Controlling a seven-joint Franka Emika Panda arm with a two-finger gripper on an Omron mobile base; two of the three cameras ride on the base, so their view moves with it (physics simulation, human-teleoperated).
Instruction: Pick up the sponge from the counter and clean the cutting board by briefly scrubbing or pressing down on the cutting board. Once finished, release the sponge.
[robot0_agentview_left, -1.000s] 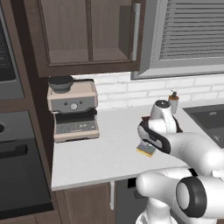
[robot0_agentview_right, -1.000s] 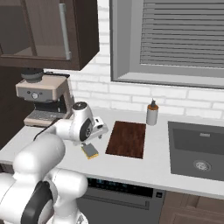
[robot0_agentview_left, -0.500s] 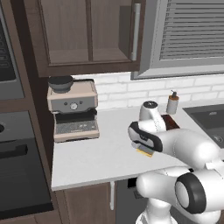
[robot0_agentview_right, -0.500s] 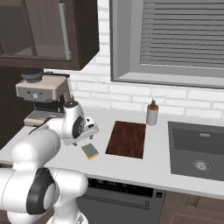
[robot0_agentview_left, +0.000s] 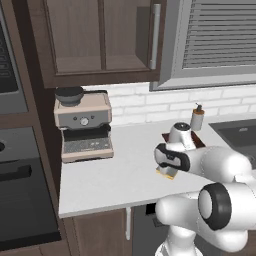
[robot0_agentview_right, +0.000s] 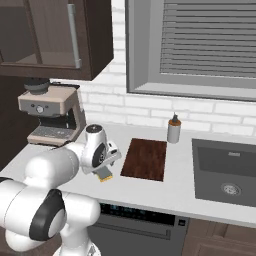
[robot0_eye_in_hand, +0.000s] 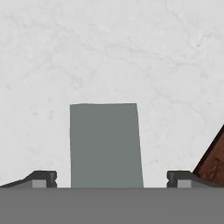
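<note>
The sponge lies flat on the white counter, grey-green top up. It sits between my gripper's two fingertips, which stand wide apart, with a gap on each side of it. My gripper is open and points straight down over the sponge. In the right base view the sponge shows its yellow edge under my hand, just left of the dark reddish-brown cutting board. From the left base view the sponge peeks out below my hand, with the cutting board partly hidden behind the arm.
A coffee machine stands at the counter's left end. A small soap bottle is behind the board by the brick wall. The dark sink basin lies to the right. Wall cabinets hang above.
My hand has swung and turned over the sponge and come a little lower. The sponge and the cutting board have stayed where they were.
</note>
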